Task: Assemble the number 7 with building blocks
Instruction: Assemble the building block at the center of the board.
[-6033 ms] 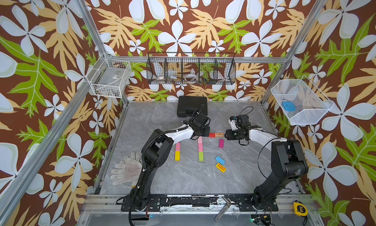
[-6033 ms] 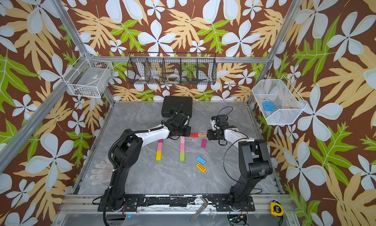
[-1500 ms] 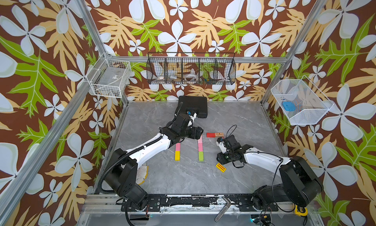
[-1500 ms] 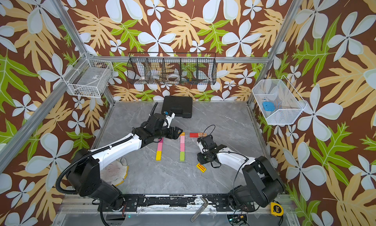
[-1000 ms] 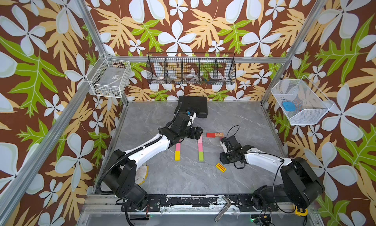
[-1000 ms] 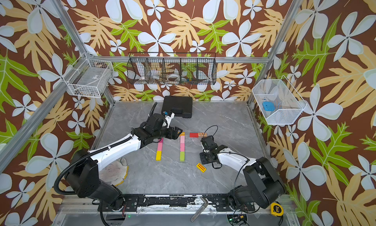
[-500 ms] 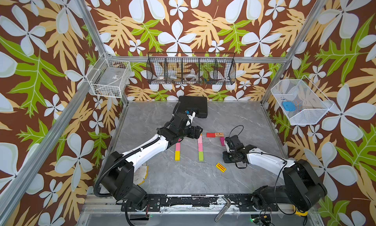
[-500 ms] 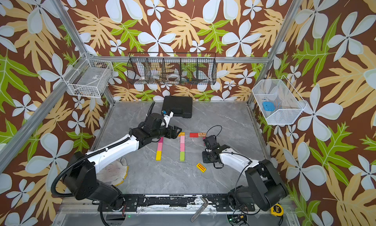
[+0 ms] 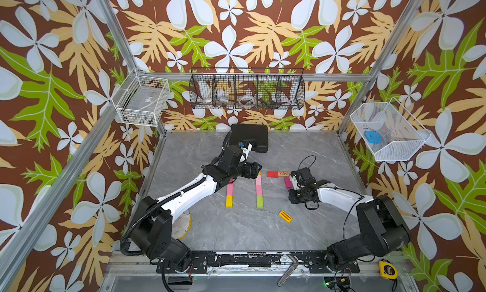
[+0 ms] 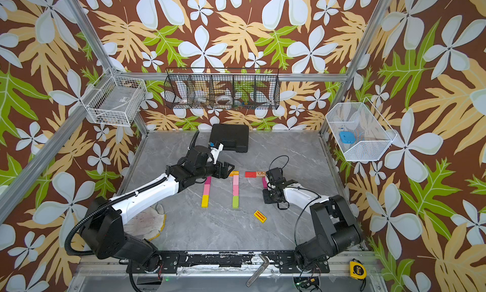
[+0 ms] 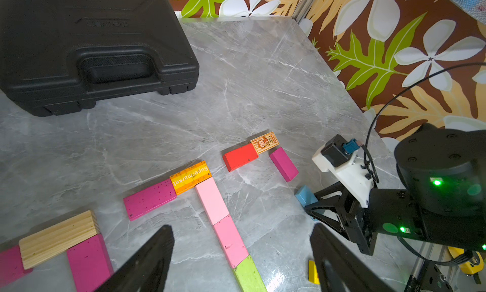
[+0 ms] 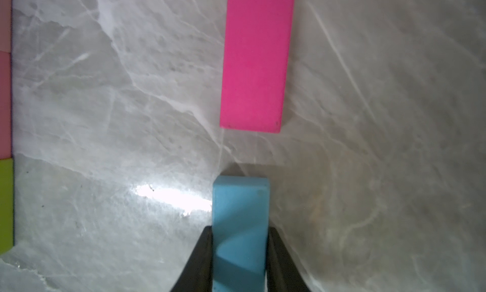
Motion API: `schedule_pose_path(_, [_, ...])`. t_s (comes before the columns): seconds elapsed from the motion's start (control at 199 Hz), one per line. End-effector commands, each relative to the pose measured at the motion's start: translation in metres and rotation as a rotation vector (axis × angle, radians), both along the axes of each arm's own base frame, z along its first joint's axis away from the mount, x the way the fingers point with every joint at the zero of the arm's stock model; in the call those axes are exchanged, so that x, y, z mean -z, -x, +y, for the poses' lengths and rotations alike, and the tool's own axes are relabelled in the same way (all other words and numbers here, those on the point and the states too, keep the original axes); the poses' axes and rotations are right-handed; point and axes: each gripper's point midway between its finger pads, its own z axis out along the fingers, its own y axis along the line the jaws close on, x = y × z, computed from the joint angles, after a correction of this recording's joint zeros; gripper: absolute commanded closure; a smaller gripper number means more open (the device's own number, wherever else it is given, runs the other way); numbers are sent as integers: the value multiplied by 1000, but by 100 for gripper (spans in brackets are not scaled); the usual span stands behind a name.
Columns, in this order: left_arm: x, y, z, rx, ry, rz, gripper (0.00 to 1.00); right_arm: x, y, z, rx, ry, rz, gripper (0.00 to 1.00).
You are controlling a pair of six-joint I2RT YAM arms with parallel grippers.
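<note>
**Item under handling.** The blue block (image 12: 240, 198) is clamped between the jaws of the right pincer (image 12: 239, 229), gripped across its narrow width with its far end projecting forward. It sits right of centre on the desk (image 9: 315, 151), just near of the magenta block (image 12: 256, 59), and a strip of bare desk separates the two ends. It cannot be told whether its underside rests on the desk.

**Surroundings.** The magenta block lies lengthwise, near to far, below the right end of a bar made of the red block (image 11: 240, 156) and the picture block (image 11: 265, 142). Judged from this, a third 7 is being built and the blue block is its next stem piece. The middle 7 (image 9: 259, 190) lies to the left, and a striped block (image 9: 285, 216) lies loose, nearer and left of the right pincer.

**Left pincer** (image 9: 257, 169). Its jaws are spread wide and empty above the far end of the middle 7.

**Recommendations for the step.**
- Close the gap gently, because a hard push would shove the magenta block into the bar.
- Correct the heading first. The magenta block is slightly skewed against the blue block's long axis, and the side edges do not line up.
- Seat the blue block flat before letting go.
- Spread the jaws fully, then lift straight up, so that nothing drags.
- Keep the left pincer clear.
</note>
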Motion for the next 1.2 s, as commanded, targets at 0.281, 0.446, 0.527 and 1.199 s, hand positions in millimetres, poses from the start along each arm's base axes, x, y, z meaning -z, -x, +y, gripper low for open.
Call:
schedule_pose_path(0.281, [-9,-2,-1,7,22,-20,16,8,-1,-7,55,4,27,72])
schedule_pose_path(0.446, [-9,-1,-1,6,22,-20,16,9,-4,-7,60,3,22,72])
schedule_pose_path(0.527, [-10,-2,-1,5,23,-23,16,9,-5,-6,58,5,22,72])
schedule_pose_path(1.199, [-11,-2,0,3,19,-24,16,9,-15,-8,84,5,13,73])
